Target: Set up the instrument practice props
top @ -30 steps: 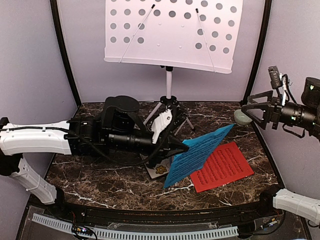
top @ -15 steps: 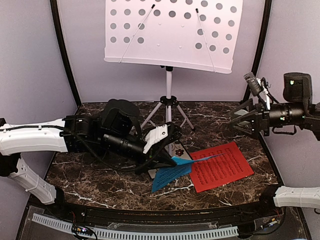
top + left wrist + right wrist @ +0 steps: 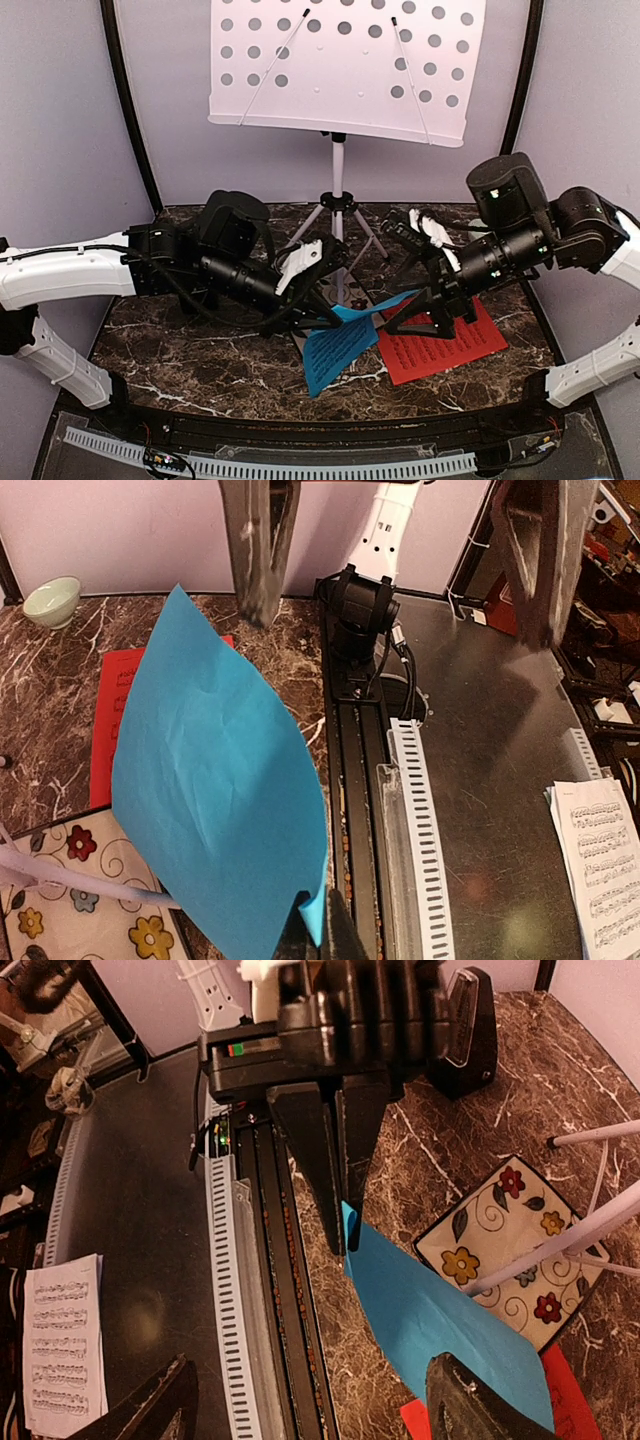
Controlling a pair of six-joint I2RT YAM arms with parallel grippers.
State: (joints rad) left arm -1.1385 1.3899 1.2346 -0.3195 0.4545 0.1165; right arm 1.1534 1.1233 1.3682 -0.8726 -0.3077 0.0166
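Note:
The white perforated music stand stands on its tripod at the back. My left gripper is shut on a corner of the blue music sheet and holds it tilted above the table; its closed tips pinch that corner of the sheet. My right gripper is wide open just right of the sheet, one finger over its far edge. The red music sheet lies flat at the right. The metronome stands on the table near my left arm.
A square floral tile lies under a tripod leg, beneath the blue sheet. A small pale green bowl sits at the table's far right. A slotted cable rail runs along the near edge. Printed sheet music lies off the table.
My right arm has swung in from the right wall to the centre, its open gripper now at the blue sheet. My left gripper still holds the blue sheet tilted above the table.

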